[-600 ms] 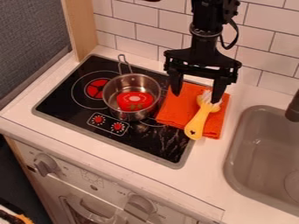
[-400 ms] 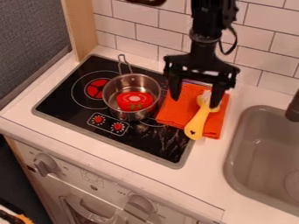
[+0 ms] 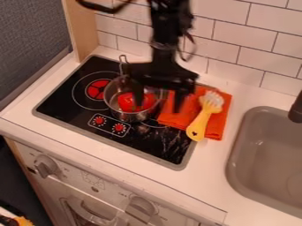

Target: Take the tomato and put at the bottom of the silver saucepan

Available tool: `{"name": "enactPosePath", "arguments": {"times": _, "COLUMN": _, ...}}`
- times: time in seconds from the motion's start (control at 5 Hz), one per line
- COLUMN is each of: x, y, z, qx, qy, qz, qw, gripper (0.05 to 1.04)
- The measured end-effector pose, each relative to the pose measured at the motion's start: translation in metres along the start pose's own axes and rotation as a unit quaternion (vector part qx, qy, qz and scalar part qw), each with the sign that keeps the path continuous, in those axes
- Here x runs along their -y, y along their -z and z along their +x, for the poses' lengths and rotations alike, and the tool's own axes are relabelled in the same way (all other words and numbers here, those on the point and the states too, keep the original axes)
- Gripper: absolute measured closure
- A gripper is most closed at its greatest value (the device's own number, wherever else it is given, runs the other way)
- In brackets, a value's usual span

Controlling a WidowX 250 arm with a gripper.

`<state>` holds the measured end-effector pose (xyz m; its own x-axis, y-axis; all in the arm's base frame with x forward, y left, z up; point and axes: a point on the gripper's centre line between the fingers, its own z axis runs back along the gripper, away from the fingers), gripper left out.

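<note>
The saucepan (image 3: pixel 134 117) looks of shiny metal, the stovetop (image 3: pixel 68 98) glossy black, the folded orange towel (image 3: pixel 171 115) matt cloth, the yellow brush (image 3: pixel 198 126) smooth plastic, and the sink (image 3: pixel 259 176) smooth grey.

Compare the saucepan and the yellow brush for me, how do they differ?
The saucepan is silver metal; the brush is yellow with pale bristles. The saucepan stands upright on the black cooktop, while the brush lies on the orange cloth. Both have a handle.
</note>
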<state>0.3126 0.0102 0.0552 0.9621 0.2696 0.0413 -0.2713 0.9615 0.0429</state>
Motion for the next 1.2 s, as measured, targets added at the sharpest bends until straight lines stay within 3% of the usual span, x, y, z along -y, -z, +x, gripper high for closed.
{"name": "enactPosePath", "arguments": {"times": 0.2, "x": -0.030, "y": -0.005, "z": -0.006, "qx": -0.010, "qy": -0.004, "qz": 0.024, "qw": 0.9996, "gripper": 0.082}}
{"name": "enactPosePath", "arguments": {"times": 0.4, "x": -0.053, "y": 0.000, "z": -0.006, "qx": -0.013, "qy": -0.040, "qz": 0.028, "qw": 0.9987, "gripper": 0.082}}
{"name": "enactPosePath", "arguments": {"times": 0.8, "x": -0.054, "y": 0.022, "z": 0.004, "qx": -0.020, "qy": -0.061, "qz": 0.027, "qw": 0.9975, "gripper": 0.083}}
{"name": "enactPosePath", "arguments": {"times": 1.2, "x": -0.049, "y": 0.040, "z": 0.018, "qx": -0.027, "qy": -0.095, "qz": 0.012, "qw": 0.9950, "gripper": 0.082}}
